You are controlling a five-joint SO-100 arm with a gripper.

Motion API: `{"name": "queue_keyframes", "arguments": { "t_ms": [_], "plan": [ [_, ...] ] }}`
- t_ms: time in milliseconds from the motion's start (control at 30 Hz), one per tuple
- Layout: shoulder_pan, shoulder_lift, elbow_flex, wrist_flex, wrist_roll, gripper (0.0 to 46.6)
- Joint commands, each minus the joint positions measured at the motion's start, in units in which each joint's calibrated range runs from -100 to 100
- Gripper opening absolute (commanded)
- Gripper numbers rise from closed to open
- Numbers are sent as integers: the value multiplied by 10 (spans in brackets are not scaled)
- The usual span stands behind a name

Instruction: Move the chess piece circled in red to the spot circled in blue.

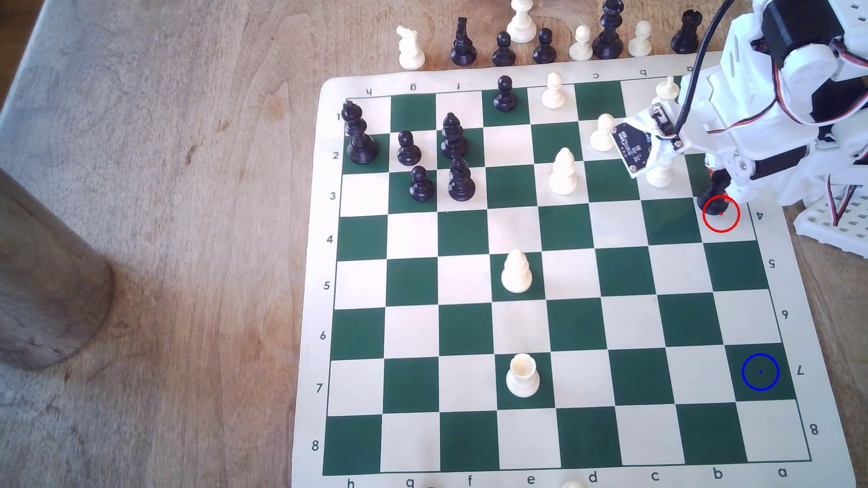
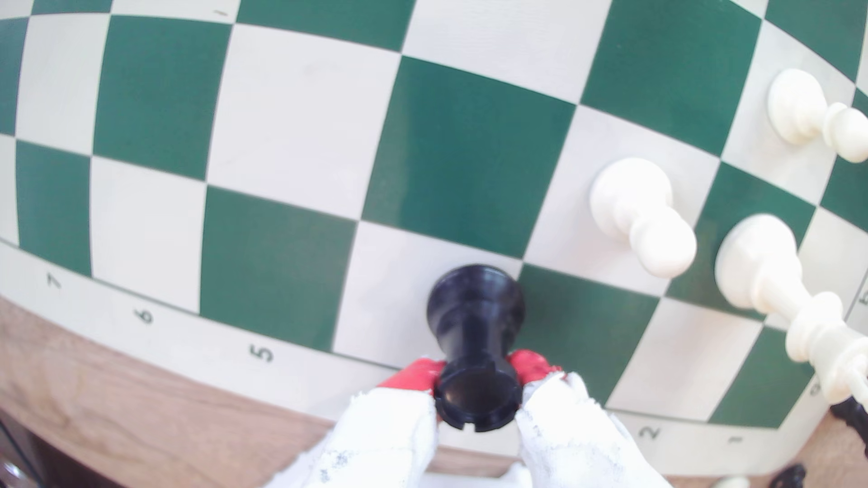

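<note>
At the edge of the chess mat (image 1: 329, 263) nearest our arm, on the cream square in row 4 of column a, stands the black rook (image 1: 715, 199). It stands straight up, with its round base on the mat and its notched top pointing at the wrist camera.

Our fingers (image 2: 476, 392) are clenched on the black rook just under its hollow top. In the wrist view one red-tipped finger presses each side of the rook's neck, and the white wrapped parts sit close against the top rim. We think the hold looks even, because the rook sits right in the middle between them.

The base looks like it rests on the mat, but we cannot tell for sure if it is lifted a tiny bit.

The blue-circled square (image 1: 760, 372) is a dark green square in row 7, on the same edge column. So it lies straight along the mat's edge from the rook, with rows 5 and 6 between them. No piece stands on those squares or on the goal square.

We think the next move is to lift the rook straight up, carry it along that edge, and set it down flat. The cream pawns (image 2: 641, 218) stand on the other side, away from that path, so we do not expect to bump them.
</note>
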Motion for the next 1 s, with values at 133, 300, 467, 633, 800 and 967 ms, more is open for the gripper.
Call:
{"name": "queue_keyframes", "arguments": {
  "t_ms": [133,300,467,633,800,967],
  "plan": [
    [-4,13,-11,25,3,4],
    [-7,-14,-95,94,4,4],
    [-72,-19,-144,112,-19,4],
    [-192,19,-186,53,-75,4],
    [-273,85,-284,22,-113,5],
    [-331,130,-300,-35,-148,5]
  ]
}}
